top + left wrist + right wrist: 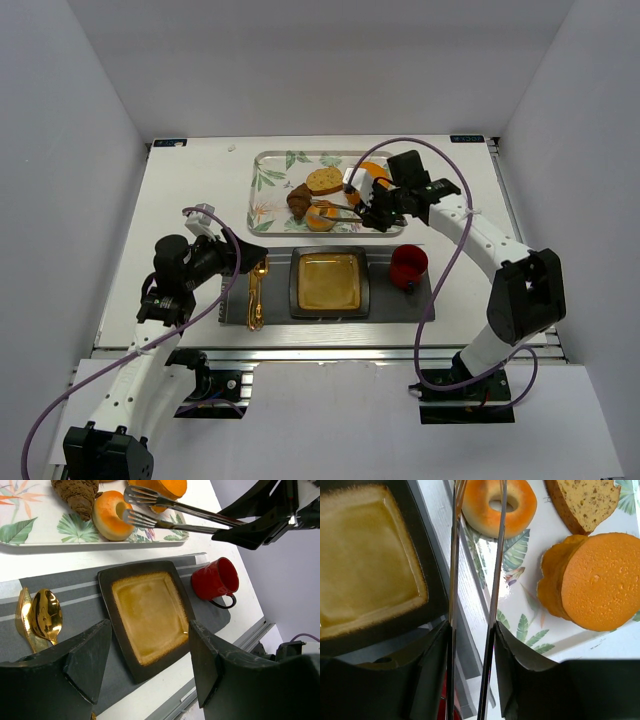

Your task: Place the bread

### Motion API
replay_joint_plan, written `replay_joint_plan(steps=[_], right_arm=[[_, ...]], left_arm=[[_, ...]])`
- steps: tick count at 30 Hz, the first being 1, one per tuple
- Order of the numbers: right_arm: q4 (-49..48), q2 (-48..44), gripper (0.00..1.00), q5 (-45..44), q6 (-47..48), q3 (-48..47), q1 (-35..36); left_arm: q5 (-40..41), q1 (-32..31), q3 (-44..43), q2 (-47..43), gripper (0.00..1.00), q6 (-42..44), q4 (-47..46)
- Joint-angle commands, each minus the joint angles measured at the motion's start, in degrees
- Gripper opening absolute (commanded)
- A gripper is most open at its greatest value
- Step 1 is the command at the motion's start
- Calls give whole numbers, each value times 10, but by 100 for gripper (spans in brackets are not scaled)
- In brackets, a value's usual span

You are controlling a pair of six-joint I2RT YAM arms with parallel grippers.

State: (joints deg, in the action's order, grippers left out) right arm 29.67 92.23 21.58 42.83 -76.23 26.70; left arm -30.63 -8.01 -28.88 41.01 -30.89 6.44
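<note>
One desk [200, 200] carries everything. On its far side sits one leaf-printed tray [266, 180] with four kinds of food: one ring-shaped bread [107, 517], one dark croissant [77, 495], one speckled bread slice [582, 502], and orange rounds [602, 582] — two as far as I can tell, one overlapping the other. On the near side: one grey mat [75, 592], one square plate [150, 615], one red cup [215, 580], and two gold pieces of cutlery — one spoon [46, 614] and one flatter piece [22, 615] whose kind I can't make out. One pair of tongs [495, 580], with two prongs. Two arms, a left arm [130, 370] and a right arm [480, 235], each with one tool: left tool [149, 645], right tool [472, 640].
</note>
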Motion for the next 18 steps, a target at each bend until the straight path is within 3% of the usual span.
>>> replay_joint_plan(steps=[1,18], right_arm=[[-9,6,45,-27,39,0,12],[-33,21,50,-74,38,28,32]], left_arm=[[2,-2,-6,-6,72,5,-4],[5,-2,-2,-6,73,7,-5]])
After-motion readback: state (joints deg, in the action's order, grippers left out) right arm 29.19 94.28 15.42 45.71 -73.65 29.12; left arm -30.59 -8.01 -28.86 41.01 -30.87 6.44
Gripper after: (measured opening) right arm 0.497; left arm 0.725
